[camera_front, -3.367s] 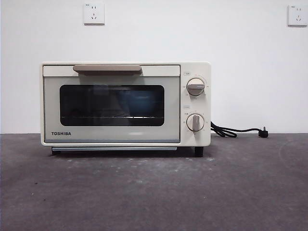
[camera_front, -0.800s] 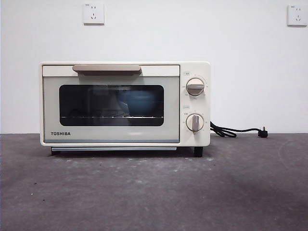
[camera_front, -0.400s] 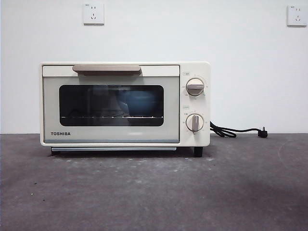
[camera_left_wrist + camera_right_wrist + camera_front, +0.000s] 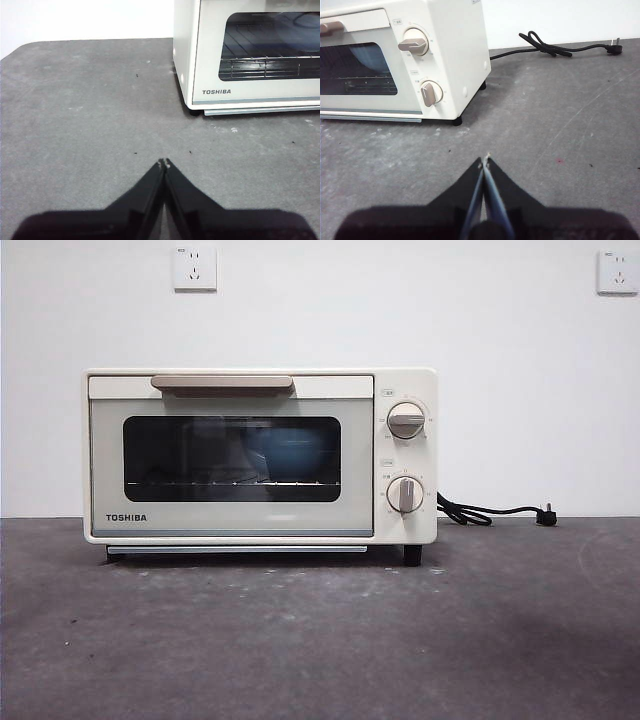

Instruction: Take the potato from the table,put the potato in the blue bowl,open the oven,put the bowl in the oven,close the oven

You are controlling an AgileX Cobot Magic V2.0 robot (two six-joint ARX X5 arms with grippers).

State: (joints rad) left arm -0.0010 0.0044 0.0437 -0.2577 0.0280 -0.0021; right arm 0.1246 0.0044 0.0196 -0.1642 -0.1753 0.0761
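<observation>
Oven (image 4: 260, 455) stands on the grey surface (image 4: 320, 640), door closed, beige handle (image 4: 222, 384) flush along the top. Blue bowl (image 4: 290, 453) sits inside on the wire rack, visible through the dark window; potato cannot be made out behind the glass, possibly hidden within the bowl. Left end effector (image 4: 164, 162) is clenched and empty, low over the surface, apart from the oven's front corner. Right end effector (image 4: 485, 160) likewise clenched, empty, near the knob side. Black cord (image 4: 490, 512) trails behind
</observation>
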